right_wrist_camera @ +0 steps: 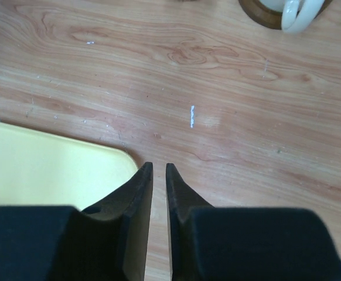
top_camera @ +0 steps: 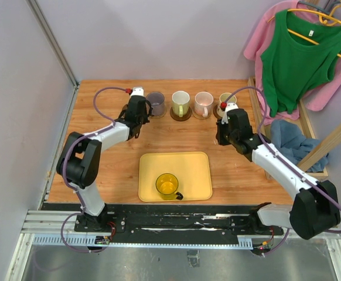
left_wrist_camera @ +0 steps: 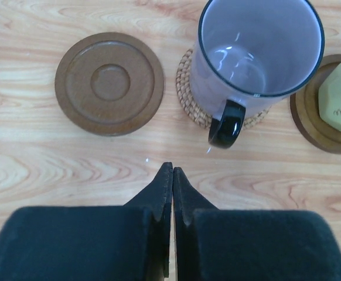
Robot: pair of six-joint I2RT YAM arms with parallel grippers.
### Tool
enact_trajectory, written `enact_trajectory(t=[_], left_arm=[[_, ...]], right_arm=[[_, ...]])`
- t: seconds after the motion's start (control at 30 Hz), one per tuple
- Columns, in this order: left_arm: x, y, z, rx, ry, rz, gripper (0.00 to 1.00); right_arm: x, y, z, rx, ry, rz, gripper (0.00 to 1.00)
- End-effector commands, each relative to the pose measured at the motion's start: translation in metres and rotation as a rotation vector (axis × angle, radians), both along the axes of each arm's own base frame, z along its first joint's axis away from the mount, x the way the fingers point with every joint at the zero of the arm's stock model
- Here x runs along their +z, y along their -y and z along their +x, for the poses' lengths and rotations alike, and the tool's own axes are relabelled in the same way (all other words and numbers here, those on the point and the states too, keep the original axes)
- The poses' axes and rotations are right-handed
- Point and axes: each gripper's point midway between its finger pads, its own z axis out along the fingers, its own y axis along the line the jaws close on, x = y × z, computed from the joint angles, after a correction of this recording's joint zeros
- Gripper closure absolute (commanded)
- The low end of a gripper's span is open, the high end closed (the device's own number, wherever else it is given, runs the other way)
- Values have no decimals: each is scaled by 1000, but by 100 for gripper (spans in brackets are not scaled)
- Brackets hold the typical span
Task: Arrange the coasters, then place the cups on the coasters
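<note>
My left gripper (top_camera: 136,119) (left_wrist_camera: 172,170) is shut on nothing, hovering over bare wood just short of the back row. Ahead of it on the left lies a bare dark brown coaster (left_wrist_camera: 109,83). To the right of that, the grey-purple cup (left_wrist_camera: 258,50) (top_camera: 156,104) stands on a woven tan coaster (left_wrist_camera: 186,88). Further along the row stand the white and pale green cup (top_camera: 180,104), the pink cup (top_camera: 204,104) and the cream cup (top_camera: 227,98) (right_wrist_camera: 296,14), each on a coaster. The yellow cup (top_camera: 167,185) sits on the yellow tray (top_camera: 197,167). My right gripper (top_camera: 223,139) (right_wrist_camera: 159,167) has its jaws a narrow gap apart and empty.
The tray's corner (right_wrist_camera: 41,167) lies just left of my right fingers. A wooden rack (top_camera: 311,146) with hanging clothes and a blue cloth (top_camera: 290,137) stands beyond the table's right edge. A wall runs along the left edge.
</note>
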Motion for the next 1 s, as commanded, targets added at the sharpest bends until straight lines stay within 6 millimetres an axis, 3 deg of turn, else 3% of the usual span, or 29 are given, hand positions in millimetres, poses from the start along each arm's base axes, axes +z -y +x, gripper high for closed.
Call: enact_trajectory(t=[0.0,0.13,0.47,0.97], left_arm=[[21,7,30,10,85,-15,99],[15,8,40,15,78,-22,99],[1,4,59,28,58,-30,100],[-12,22,72,-58,48,-115,99]], right_arm=[[12,8,-6,-14,53,-30,88],[16,12,-6,-27,79,-33,99],[15,12,-4,-32,85,-30,99],[8,7,-2,-24,64,-23,98]])
